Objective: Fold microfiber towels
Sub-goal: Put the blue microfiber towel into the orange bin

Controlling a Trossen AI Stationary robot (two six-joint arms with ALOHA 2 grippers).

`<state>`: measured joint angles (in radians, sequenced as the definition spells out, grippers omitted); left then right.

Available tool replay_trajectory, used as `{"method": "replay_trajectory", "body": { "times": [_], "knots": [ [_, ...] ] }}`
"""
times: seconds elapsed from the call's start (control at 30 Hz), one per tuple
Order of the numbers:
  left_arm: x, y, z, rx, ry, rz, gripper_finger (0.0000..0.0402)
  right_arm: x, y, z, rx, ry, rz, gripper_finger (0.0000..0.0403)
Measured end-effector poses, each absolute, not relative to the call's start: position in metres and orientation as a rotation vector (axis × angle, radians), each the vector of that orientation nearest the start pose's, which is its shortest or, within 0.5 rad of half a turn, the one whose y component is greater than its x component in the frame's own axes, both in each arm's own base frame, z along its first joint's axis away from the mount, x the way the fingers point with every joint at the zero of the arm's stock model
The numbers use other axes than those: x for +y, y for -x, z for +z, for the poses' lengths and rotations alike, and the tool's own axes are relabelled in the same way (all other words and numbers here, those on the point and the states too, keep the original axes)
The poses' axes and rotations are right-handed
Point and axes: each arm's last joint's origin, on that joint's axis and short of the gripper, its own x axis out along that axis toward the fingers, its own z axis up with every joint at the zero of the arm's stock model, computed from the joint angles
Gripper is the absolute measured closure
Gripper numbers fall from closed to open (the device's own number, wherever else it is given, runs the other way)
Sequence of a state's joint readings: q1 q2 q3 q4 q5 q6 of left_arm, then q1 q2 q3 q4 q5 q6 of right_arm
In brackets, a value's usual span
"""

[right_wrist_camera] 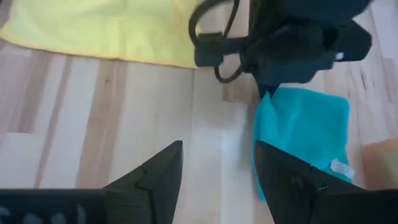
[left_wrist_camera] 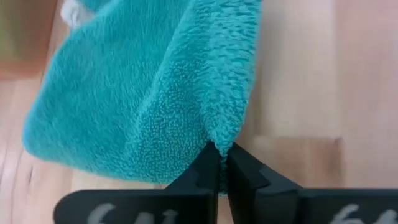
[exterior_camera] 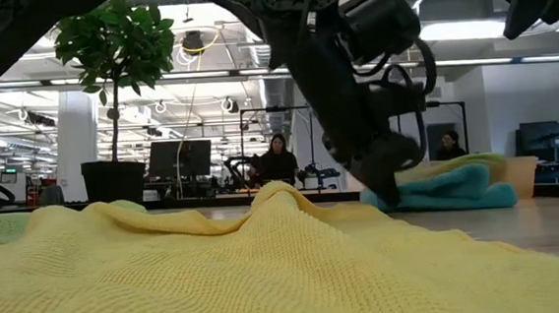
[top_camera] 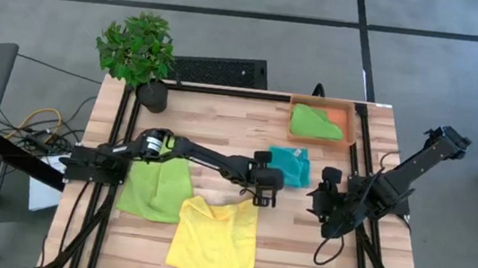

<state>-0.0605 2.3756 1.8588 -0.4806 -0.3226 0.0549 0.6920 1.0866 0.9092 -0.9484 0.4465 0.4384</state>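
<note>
A folded teal towel (top_camera: 292, 167) lies on the wooden table right of centre, and my left gripper (left_wrist_camera: 221, 152) is shut on its near left corner. It also shows in the low view as my left gripper (exterior_camera: 385, 184) at the teal towel (exterior_camera: 450, 192). A yellow towel (top_camera: 213, 239) lies spread at the near middle, with a rumpled far edge. To its left a green towel (top_camera: 156, 189) lies flat. A second green towel (top_camera: 315, 123) rests in the orange tray (top_camera: 349, 119). My right gripper (right_wrist_camera: 217, 158) hovers open, right of the teal towel. My left gripper pinches the teal towel's near left corner (left_wrist_camera: 217, 138) between its two fingers, several layers as far as I can see. The fingers slant down from the table's left. The cloth rises in a ridge toward the fingers, and the rest of it lies on the table.
A potted plant (top_camera: 137, 53) stands at the far left corner. The orange tray sits at the far right. Bare wood (top_camera: 298, 249) lies between the yellow towel and my right arm. People sit in the room beyond the table in the low view.
</note>
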Motion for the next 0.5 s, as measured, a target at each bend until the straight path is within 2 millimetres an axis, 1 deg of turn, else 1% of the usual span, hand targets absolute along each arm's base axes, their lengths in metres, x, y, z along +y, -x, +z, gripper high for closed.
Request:
{"method": "replay_trajectory", "body": {
  "times": [0.17, 0.33, 0.4, 0.5],
  "knots": [
    [-0.020, -0.510, 0.154, 0.967, -0.161, 0.158, 0.0400, 0.109, -0.155, 0.256, 1.075, 0.300, -0.029, 0.0183],
    [-0.012, -0.517, 0.173, 0.931, -0.083, 0.136, 0.0401, 0.116, -0.169, 0.236, 1.161, 0.441, -0.045, 0.0189],
    [-0.011, -0.517, 0.178, 0.930, -0.070, 0.137, 0.0401, 0.120, -0.175, 0.226, 1.202, 0.505, -0.040, 0.0191],
    [-0.011, -0.518, 0.184, 0.930, -0.059, 0.139, 0.0401, 0.123, -0.182, 0.214, 1.235, 0.585, -0.077, 0.0197]
  ]
}}
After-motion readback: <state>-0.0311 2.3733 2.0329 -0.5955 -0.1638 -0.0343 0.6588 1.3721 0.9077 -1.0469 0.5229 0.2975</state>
